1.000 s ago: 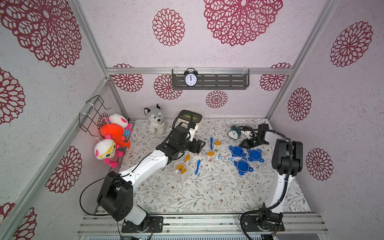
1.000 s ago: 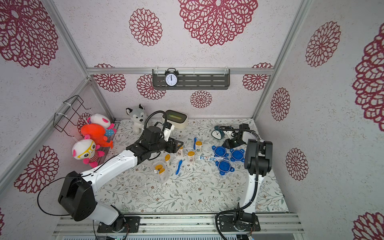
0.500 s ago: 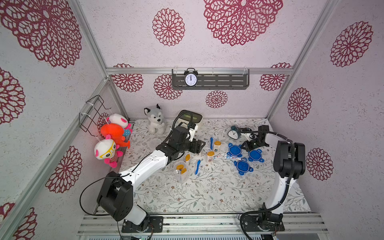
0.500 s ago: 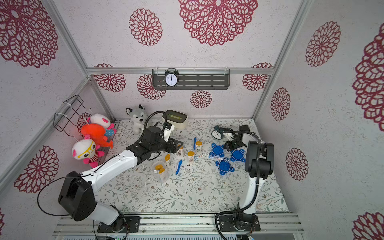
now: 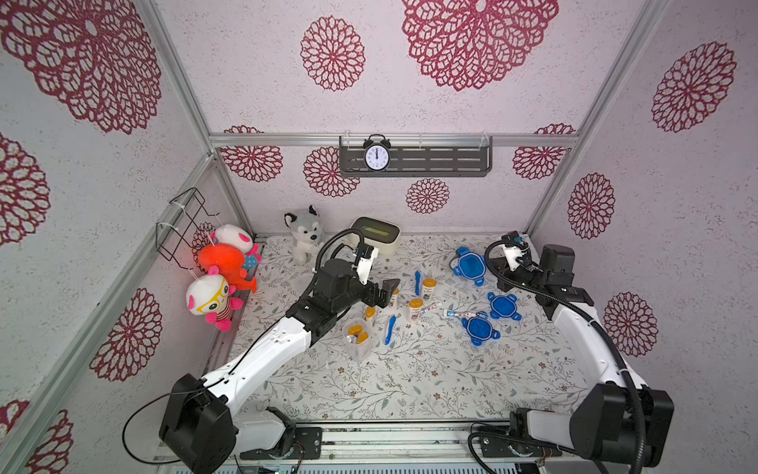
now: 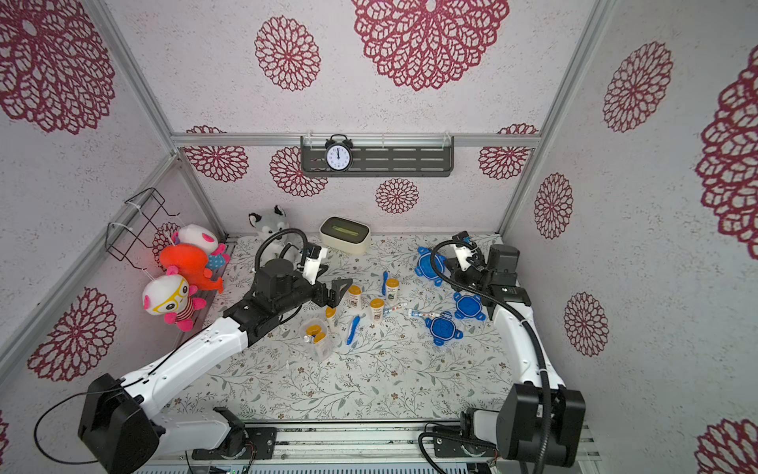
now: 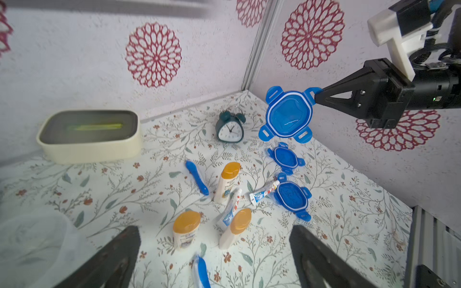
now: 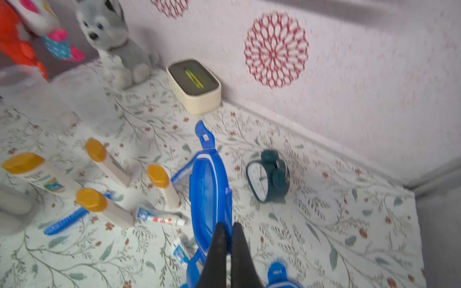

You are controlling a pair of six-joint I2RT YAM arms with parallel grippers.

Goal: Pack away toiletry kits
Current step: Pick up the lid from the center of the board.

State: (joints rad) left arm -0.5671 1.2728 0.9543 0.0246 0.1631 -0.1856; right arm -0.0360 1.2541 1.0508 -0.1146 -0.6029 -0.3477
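Three blue tabbed lids show right of centre in both top views. Two flat lids (image 5: 503, 305) lie on the floral surface (image 5: 410, 381), one above the other in the frame. The lifted lid (image 7: 287, 112) hangs in the air, tilted up on edge. The right claw (image 7: 316, 94) pinches it by one tab, fingers pressed together on the plastic. In the left wrist view a teal alarm clock (image 7: 229, 127) stands on the surface just left of this lid.

The left claw (image 7: 214, 229) is spread wide and holds nothing. It hovers over the white bottles (image 5: 415, 308) with yellow-orange caps, four of which stand at the centre of the top views. Two more yellow-orange caps show inside the clear cup (image 5: 357, 344), which stands at the lower left of that cluster.

Two blue toothbrushes (image 5: 389, 328) lie on the surface, one just right of the cup and one higher up beside the upper-right bottle. Two white toothpaste tubes (image 5: 461, 314) lie between the bottles and the flat lids. A cream tissue box (image 5: 375, 236) and a plush husky (image 5: 303, 234) sit against the back wall, upper centre.
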